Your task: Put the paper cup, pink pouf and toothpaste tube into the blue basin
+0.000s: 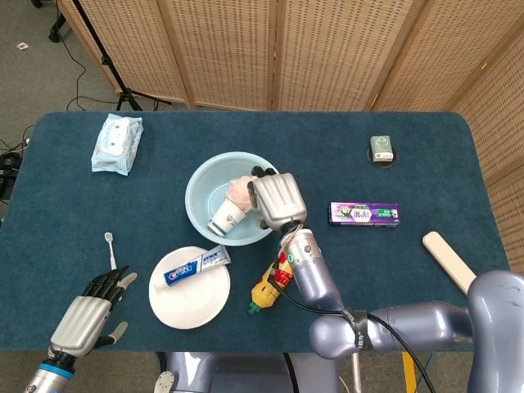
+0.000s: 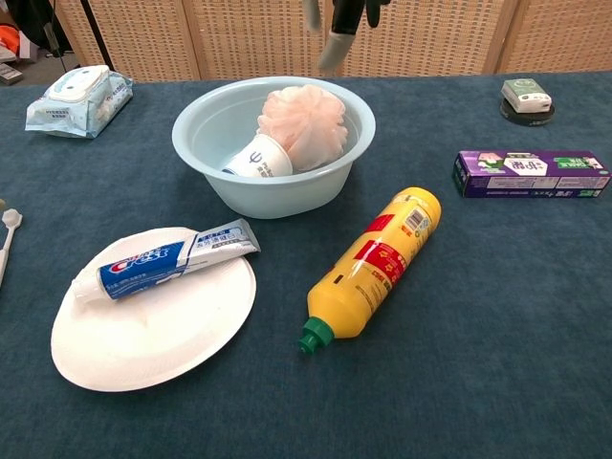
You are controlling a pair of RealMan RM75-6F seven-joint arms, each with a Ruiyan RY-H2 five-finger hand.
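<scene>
The blue basin stands mid-table. Inside it lie the pink pouf and the paper cup, which is tipped on its side against the pouf. The toothpaste tube lies on a white paper plate in front of the basin. My right hand hovers over the basin's right side, fingers apart, holding nothing. Near the table's front left edge my left hand rests with fingers extended and nothing in it.
A yellow bottle lies right of the plate. A purple box, a small green-and-white box on a black round base and a wooden piece sit to the right. A wipes pack and a toothbrush lie left.
</scene>
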